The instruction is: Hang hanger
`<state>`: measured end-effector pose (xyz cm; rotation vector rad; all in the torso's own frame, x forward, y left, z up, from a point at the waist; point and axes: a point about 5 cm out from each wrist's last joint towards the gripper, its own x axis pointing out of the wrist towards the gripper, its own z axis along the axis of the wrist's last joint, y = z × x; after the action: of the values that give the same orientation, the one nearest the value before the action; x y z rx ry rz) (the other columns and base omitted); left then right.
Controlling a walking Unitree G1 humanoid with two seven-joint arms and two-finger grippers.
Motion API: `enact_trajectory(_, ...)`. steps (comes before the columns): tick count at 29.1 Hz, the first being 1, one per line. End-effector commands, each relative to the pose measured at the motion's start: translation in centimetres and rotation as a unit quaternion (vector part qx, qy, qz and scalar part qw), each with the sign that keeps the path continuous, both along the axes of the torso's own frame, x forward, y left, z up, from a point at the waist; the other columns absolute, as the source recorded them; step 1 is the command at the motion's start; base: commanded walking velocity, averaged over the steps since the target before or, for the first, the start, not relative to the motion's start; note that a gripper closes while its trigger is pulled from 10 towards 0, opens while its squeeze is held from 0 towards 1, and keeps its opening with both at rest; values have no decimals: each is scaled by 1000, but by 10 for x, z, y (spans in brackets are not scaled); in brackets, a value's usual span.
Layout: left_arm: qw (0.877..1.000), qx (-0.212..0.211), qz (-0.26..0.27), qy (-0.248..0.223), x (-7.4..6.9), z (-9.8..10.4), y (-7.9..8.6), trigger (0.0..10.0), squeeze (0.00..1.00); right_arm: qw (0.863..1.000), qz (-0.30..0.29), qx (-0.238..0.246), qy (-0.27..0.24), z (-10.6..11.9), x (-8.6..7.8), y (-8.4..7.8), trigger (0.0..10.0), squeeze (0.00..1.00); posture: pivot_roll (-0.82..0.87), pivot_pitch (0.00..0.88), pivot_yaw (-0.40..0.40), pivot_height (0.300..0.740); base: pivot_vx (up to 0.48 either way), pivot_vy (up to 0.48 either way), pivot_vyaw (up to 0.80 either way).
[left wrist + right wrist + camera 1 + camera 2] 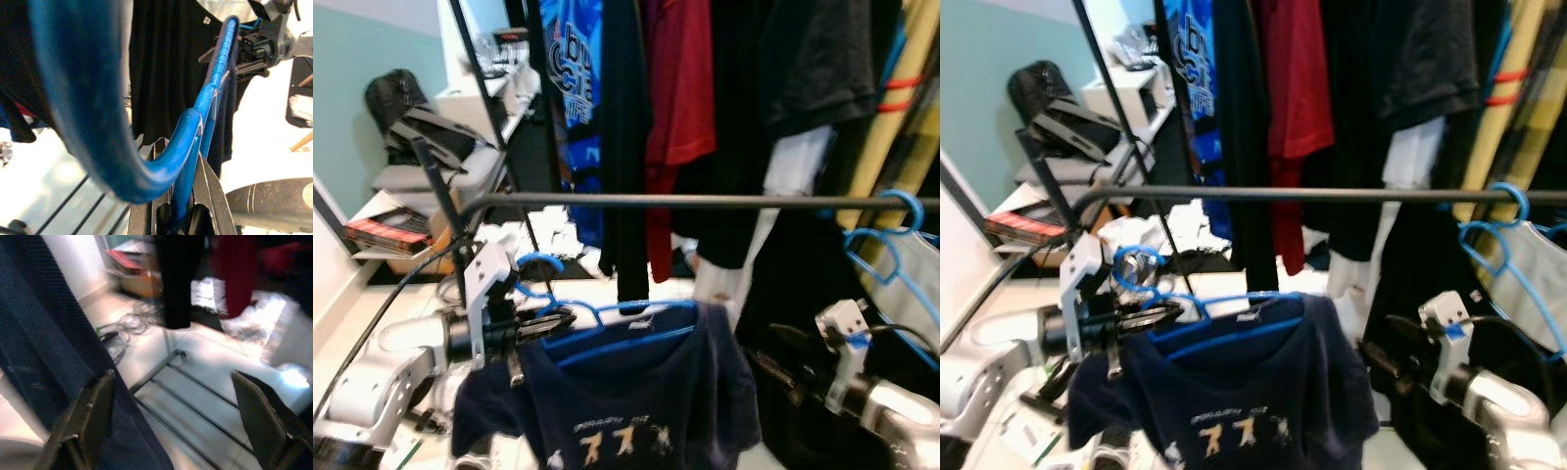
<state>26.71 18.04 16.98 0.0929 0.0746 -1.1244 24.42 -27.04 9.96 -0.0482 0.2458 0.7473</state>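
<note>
I have the left end effector (540, 326) clenched on the blue hanger (607, 323), gripping it at the neck just under the hook; in the left wrist view the 2 black fingers (208, 196) close on the blue wire (188, 161) from either side. The hanger carries a navy T-shirt (626, 401) with a small pale print low on the chest, and it sits below the dark horizontal rail (705, 202), near the rail's left end where the bar bends downward. The hook (536, 264) is under the rail and apart from it, so the hanger is not yet hung. The right end effector (1381, 357) is released: the right wrist view shows its 2 fingers (93, 411) spread wide, with navy fabric against 1 of them and the rack's floor bars (195, 401) between them. It hangs low, just right of the shirt's sleeve. Toward the rail's right end 1 more blue hanger (891, 245) is hooked on. Behind the rail hang a red shirt (680, 88), black garments (803, 88) and a blue printed shirt (573, 78). A black bag (396, 98) sits on the cluttered surface (460, 108) at far left.
</note>
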Motion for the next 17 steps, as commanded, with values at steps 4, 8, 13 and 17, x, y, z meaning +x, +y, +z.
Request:
enact_trajectory(4,1000,-11,-1,-6,0,8,-3,10000,0,996,79,33,12,16,-11,15,10000,0,-122,0,71,740,-334,0,0)
enact_trajectory(8,1000,-21,2,-11,3,14,-3,10000,0,989,138,62,2,45,-21,25,10000,0,-125,0,72,740,-371,0,0)
enact_trajectory(13,999,-26,-8,-18,3,19,-5,10000,0,986,148,73,-16,68,-23,24,10000,0,-124,0,69,740,-382,0,0)
enact_trajectory(17,999,-37,-21,-28,2,27,-8,10000,0,987,143,63,-22,78,-22,23,10000,0,-126,0,70,740,-382,0,0)
